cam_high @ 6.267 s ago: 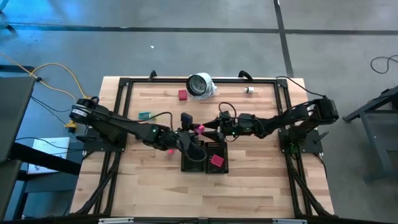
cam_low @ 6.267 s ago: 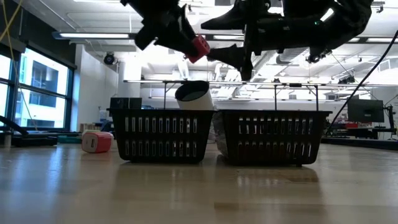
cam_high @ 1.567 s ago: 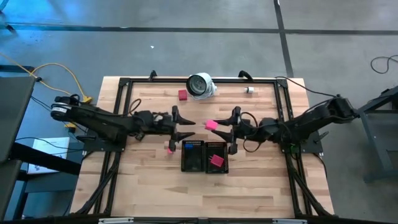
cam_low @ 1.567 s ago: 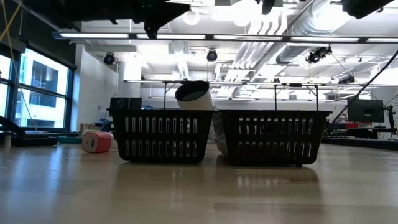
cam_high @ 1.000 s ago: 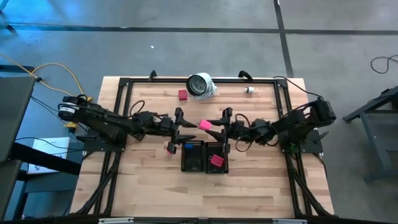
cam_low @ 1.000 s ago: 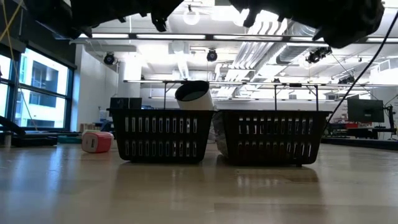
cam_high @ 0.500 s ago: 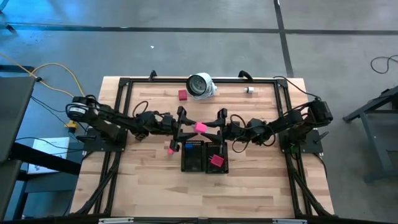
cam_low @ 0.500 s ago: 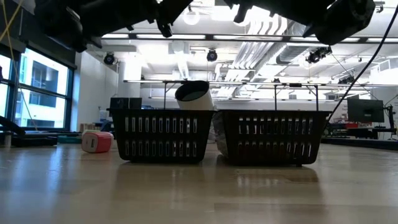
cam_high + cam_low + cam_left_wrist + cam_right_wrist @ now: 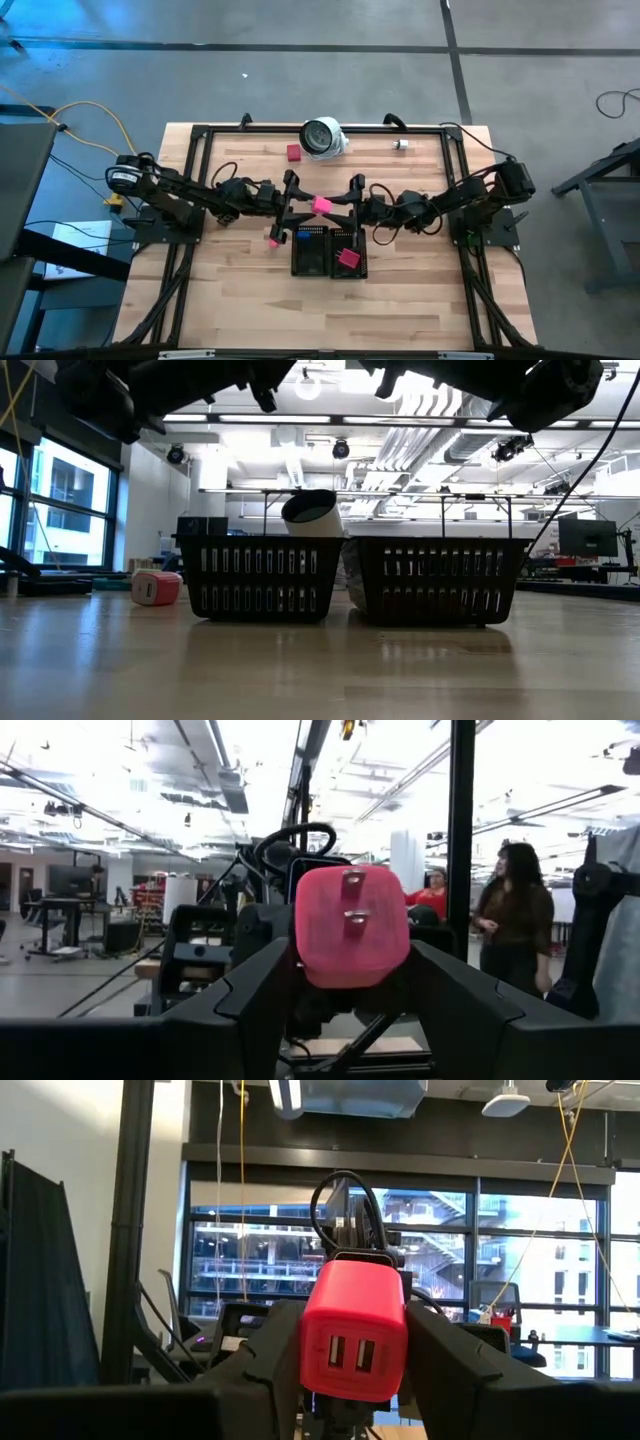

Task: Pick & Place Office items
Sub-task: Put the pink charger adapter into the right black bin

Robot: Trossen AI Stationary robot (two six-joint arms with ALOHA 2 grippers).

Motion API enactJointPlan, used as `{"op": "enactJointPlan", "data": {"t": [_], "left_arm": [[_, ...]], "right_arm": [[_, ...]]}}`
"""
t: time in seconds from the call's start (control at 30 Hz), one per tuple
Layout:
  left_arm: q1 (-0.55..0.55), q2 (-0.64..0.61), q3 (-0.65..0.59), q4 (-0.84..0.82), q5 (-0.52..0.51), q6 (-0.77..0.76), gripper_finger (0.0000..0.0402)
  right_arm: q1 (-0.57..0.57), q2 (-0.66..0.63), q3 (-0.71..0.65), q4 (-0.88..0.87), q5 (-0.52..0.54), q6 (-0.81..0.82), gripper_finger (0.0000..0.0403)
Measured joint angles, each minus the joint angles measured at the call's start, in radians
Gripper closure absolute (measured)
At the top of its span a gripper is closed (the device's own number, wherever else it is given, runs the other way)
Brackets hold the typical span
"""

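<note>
High view shows a handover — right tool (image 9: 345,203) clamps the pink plastic plug-in charger block (image 9: 322,204) between the left tool's (image 9: 296,203) parted fingers, so seat that grip before the right lets go.

Two trays side by side mid-table

Above their far edge, a charger block (image 9: 322,204) sits between the left gripper (image 9: 293,203) and right gripper (image 9: 352,205). A round object (image 9: 322,136) lies beyond, one block (image 9: 293,152) to its left, a small piece (image 9: 400,145) right; trays (image 9: 309,252) hold items

lab/open office | exposed ceiling ducts (image 9: 440,435) | big windows (image 9: 250,1260) | desks
</note>
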Motion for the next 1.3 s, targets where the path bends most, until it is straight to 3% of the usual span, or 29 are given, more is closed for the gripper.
{"op": "enactJointPlan", "data": {"t": [1.1, 1.3], "left_arm": [[0.0, 0.0, 0.014, -0.008, 0.009, -0.021, 0.0211], [0.0, 0.0, 0.014, -0.008, 0.007, -0.022, 0.0254]], "right_arm": [[-0.014, 0.006, 0.001, -0.001, -0.029, 0.026, 0.0269], [-0.014, 0.006, 0.001, 0.0, -0.033, 0.026, 0.0269]]}}
